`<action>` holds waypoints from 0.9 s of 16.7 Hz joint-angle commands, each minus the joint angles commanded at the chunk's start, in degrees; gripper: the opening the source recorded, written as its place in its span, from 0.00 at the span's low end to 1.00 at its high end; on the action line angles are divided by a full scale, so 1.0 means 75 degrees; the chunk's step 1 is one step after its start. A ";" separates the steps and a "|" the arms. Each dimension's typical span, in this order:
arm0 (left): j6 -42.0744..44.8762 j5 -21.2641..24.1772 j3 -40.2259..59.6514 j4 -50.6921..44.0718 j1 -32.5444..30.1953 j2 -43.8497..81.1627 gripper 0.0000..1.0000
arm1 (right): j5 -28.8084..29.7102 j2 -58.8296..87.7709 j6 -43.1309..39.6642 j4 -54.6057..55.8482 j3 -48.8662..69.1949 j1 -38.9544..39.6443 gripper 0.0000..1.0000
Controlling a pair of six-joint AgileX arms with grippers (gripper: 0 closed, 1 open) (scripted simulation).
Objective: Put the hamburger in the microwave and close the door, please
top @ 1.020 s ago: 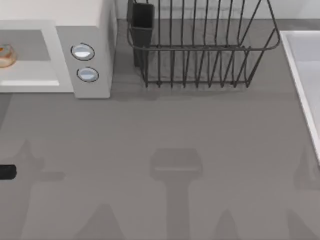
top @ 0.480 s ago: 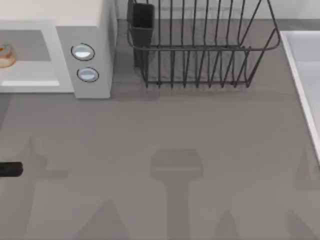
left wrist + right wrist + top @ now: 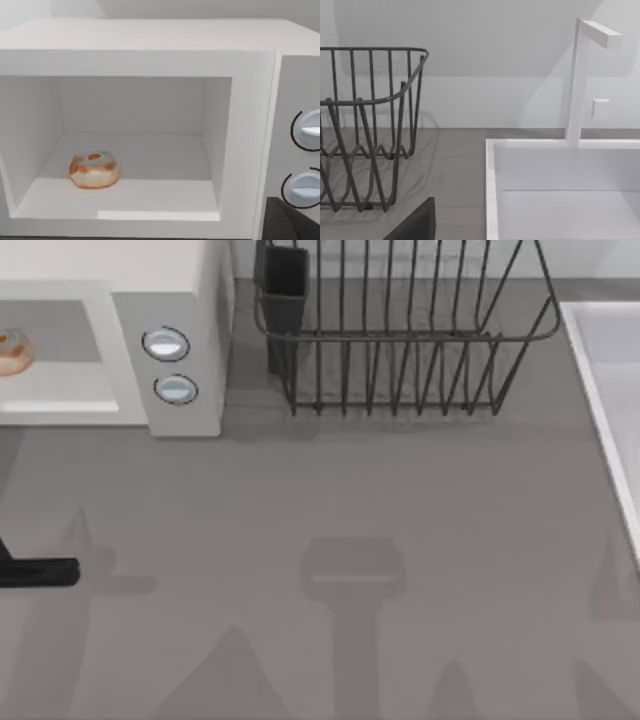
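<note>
— Where is the hamburger [image 3: 93, 169]?

— On the floor of the microwave [image 3: 150, 40], towards one side of the open cavity. Nothing is touching it.

— So the door is what's left?

— I'd say so. The cavity stands open, so the door must be swung clear. It should be a stiff, light, hinged panel. I'd push flat on its face or hook the bar handle near the free edge. The bun looks soft and squashy, so it's best left alone.

— And the left arm [image 3: 40, 573]?

— It reaches in low over the bench [image 3: 350, 490] from the top view's left edge, in front of the microwave. Its wrist camera looks straight into the cavity. The dark wedge in that view is probably the left tool [image 3: 292, 225], though I can't tell whether it's released or clenched.

— The right one?

— Parked near the dish rack [image 3: 370, 125] and the sink [image 3: 560, 170]. A dark corner of the right tool [image 3: 415, 225] shows, and I can't tell its state either.
</note>
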 joint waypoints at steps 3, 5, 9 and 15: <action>-0.0005 0.0023 0.0025 -0.0019 0.0026 -0.0022 0.00 | 0.0000 0.0000 0.0000 0.0000 0.0000 0.0000 1.00; -0.0003 0.0090 -0.0019 0.0096 0.0108 0.0054 0.00 | 0.0000 0.0000 0.0000 0.0000 0.0000 0.0000 1.00; -0.0001 0.0350 -0.0169 0.0503 0.0352 0.0299 0.00 | 0.0000 0.0000 0.0000 0.0000 0.0000 0.0000 1.00; 0.0057 0.0417 -0.0075 0.0441 0.0421 0.0371 0.00 | 0.0000 0.0000 0.0000 0.0000 0.0000 0.0000 1.00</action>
